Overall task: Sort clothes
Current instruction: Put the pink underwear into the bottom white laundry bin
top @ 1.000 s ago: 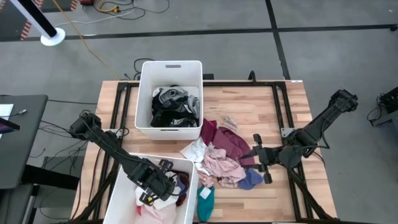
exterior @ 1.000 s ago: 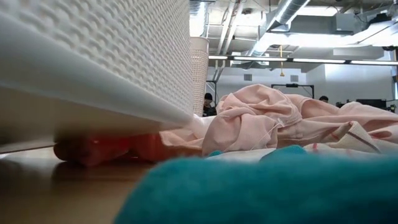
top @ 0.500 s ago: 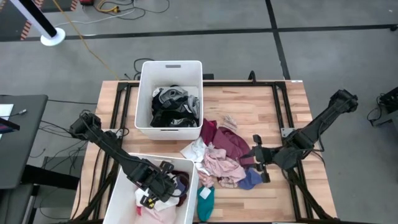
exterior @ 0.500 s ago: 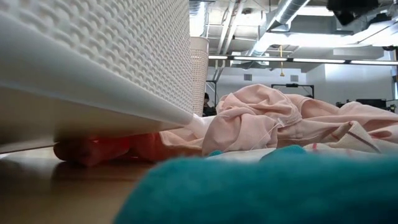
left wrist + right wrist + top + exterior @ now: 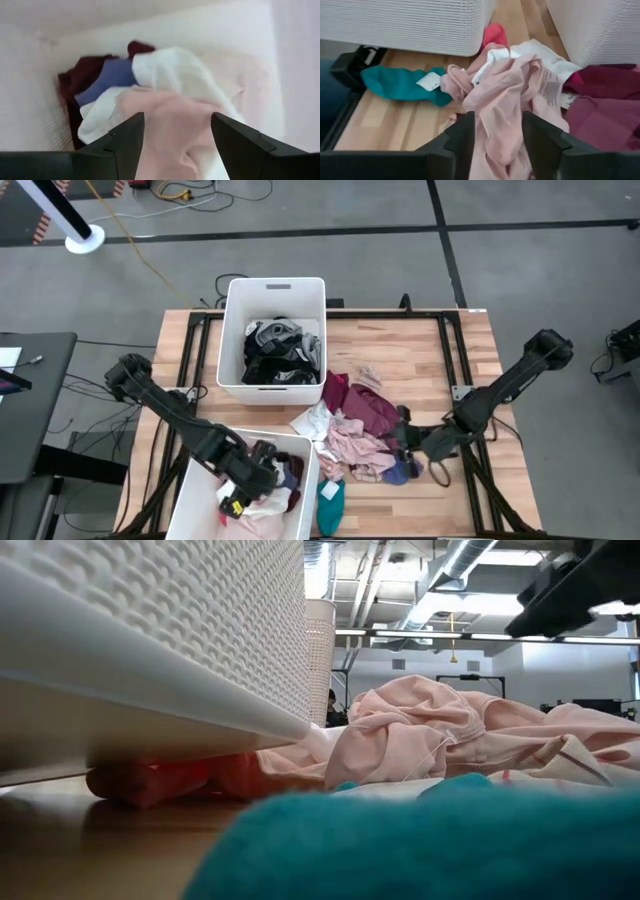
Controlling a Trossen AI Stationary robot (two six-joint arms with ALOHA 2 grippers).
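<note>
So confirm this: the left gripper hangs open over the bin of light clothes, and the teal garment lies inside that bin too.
Not quite. The teal garment lies on the table beside that bin, as the high view shows. The left gripper does hang open over the light clothes.

pink garment (image 5: 502, 95), teal sock (image 5: 400, 84), white bins (image 5: 410, 25)

Soft cloth clothes (image 5: 355, 430), textured plastic bin (image 5: 273, 290), wooden table (image 5: 420, 360).

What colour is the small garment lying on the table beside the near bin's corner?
Teal garment, clearest in the right wrist view.
</note>
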